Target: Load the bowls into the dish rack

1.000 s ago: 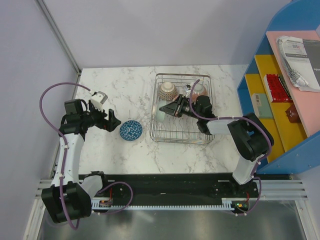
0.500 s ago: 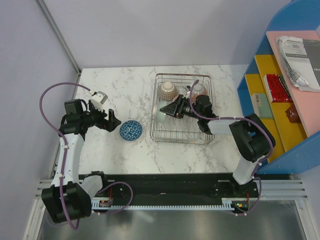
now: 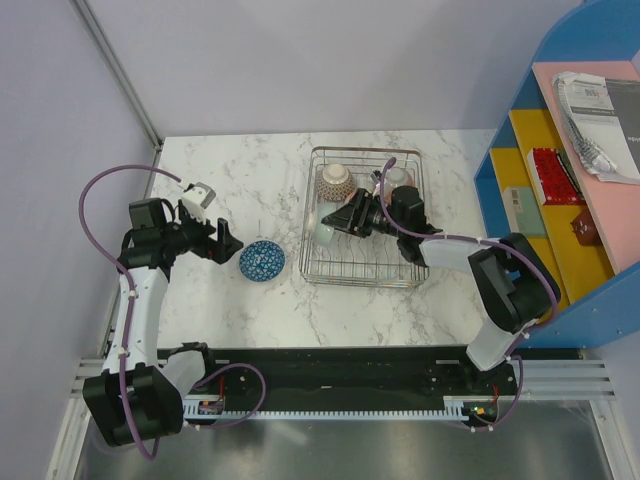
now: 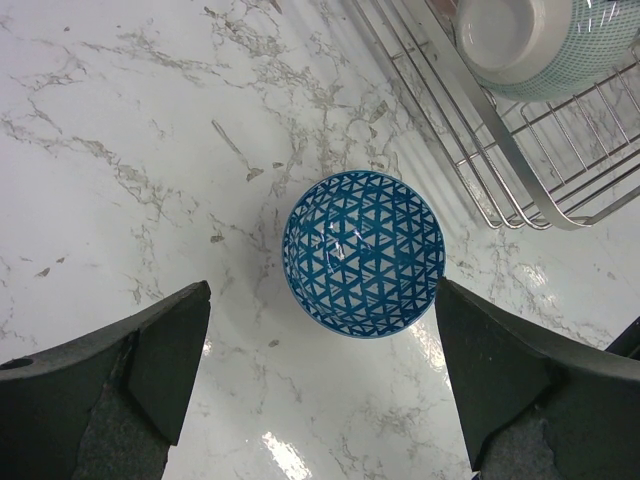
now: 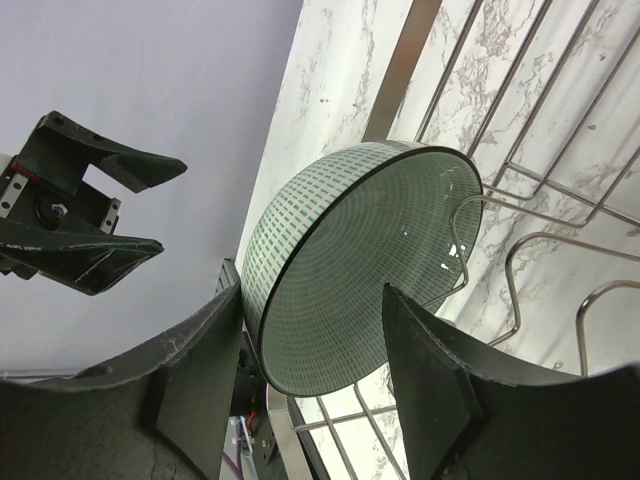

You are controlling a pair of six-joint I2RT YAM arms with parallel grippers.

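Note:
A blue triangle-patterned bowl (image 3: 262,260) (image 4: 363,252) sits upright on the marble table, left of the dish rack (image 3: 365,272) (image 4: 500,150) (image 5: 400,60). My left gripper (image 3: 225,243) (image 4: 320,292) hovers just left of it, open, with the bowl between and beyond its fingers. A pale green-patterned bowl (image 3: 322,232) (image 5: 350,260) (image 4: 520,40) stands on edge against the tines at the rack's left side. My right gripper (image 3: 335,222) (image 5: 312,290) is open around its rim, one finger outside the wall and one before the inside. Two more bowls (image 3: 336,180) (image 3: 397,178) rest at the rack's far end.
A blue shelf unit (image 3: 560,170) with papers and small items stands right of the rack. A grey wall borders the table's left and far edges. My right arm reaches over the rack's right half.
My right gripper's jaws have spread apart from the green bowl, which stays leaning in the rack. The left arm and blue bowl have not moved.

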